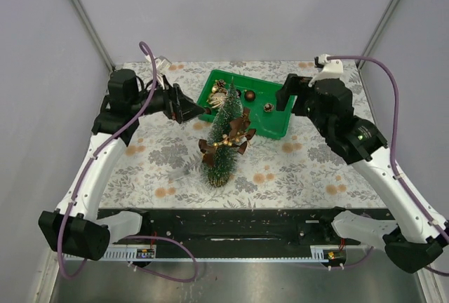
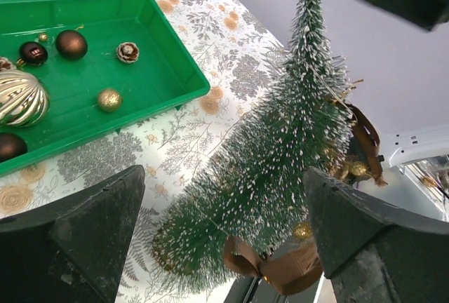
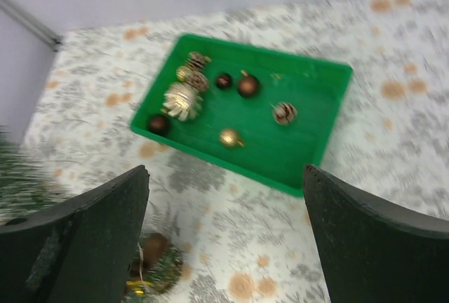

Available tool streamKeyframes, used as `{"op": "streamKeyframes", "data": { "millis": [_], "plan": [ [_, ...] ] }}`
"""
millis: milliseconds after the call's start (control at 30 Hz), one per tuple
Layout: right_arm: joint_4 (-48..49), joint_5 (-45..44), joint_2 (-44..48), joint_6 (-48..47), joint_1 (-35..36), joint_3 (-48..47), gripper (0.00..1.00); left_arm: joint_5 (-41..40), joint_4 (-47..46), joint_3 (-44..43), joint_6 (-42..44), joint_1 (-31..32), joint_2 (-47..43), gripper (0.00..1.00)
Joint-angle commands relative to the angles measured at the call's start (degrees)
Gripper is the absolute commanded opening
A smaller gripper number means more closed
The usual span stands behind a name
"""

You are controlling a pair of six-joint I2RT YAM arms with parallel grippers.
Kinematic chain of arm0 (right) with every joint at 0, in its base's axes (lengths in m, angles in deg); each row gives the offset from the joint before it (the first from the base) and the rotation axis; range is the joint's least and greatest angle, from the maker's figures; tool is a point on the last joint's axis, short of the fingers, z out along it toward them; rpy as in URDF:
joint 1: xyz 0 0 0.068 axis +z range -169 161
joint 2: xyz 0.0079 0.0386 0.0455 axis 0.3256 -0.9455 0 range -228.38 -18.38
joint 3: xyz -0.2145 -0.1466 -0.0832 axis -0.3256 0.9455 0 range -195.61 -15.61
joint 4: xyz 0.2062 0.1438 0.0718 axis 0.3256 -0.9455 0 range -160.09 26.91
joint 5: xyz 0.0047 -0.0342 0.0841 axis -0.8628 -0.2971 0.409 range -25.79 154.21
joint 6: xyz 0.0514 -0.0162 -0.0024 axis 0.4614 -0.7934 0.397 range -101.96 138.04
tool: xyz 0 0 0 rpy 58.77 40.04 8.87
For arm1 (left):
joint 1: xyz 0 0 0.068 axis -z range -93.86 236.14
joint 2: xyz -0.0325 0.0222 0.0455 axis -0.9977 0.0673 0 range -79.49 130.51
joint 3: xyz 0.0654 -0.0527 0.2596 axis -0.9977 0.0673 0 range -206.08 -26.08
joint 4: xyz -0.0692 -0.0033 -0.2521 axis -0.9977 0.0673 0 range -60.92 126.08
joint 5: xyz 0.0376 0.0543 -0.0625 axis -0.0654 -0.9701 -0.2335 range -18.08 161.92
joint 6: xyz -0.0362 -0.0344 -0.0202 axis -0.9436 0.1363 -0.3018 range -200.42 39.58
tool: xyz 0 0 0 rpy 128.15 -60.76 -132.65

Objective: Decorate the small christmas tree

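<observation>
Plain grey walls (image 1: 231, 8) enclose a table (image 1: 309, 170) with a floral-patterned top.

We log: frosted dark-green bottle-brush tree (image 3: 17, 177), blurred sliver cut off left of the right wrist's jaws; green plastic tray (image 2: 140, 71), cut off above the left wrist's jaws.

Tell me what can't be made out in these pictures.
- Base of the tree: top view, hidden under its own lower branches.
- Inside of the tray: top view, partly covered by the tree's top.
- The baubles in the tray: right wrist view, blurred, so their patterns are unclear.
- Most of the tree: right wrist view, cut off by the left edge.
</observation>
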Motion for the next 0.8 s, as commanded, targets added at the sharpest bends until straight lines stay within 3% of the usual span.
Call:
{"op": "streamKeyframes", "data": {
  "millis": [0, 333, 567, 767],
  "plan": [
    [2.2, 3.1, 5.4, 9.3, -7.6, 10.5, 0.97, 4.2, -8.7, -1.4, -3.1, 1.4, 2.6, 0.99],
    [5.5, 9.5, 5.4, 13.7, -16.2, 25.0, 0.96, 12.0, -15.8, 1.6, -4.8, 6.2, 5.9, 0.96],
    [8.5, 15.0, -2.2, 14.8, -19.2, 27.1, 0.96, 13.5, -10.8, 3.7, 0.7, 6.3, 4.4, 0.86],
    [12.8, 16.9, -9.5, 14.6, -20.1, 26.8, 0.94, 11.0, -9.5, 5.4, 1.7, 7.6, 4.7, 0.89]
  ]
}}
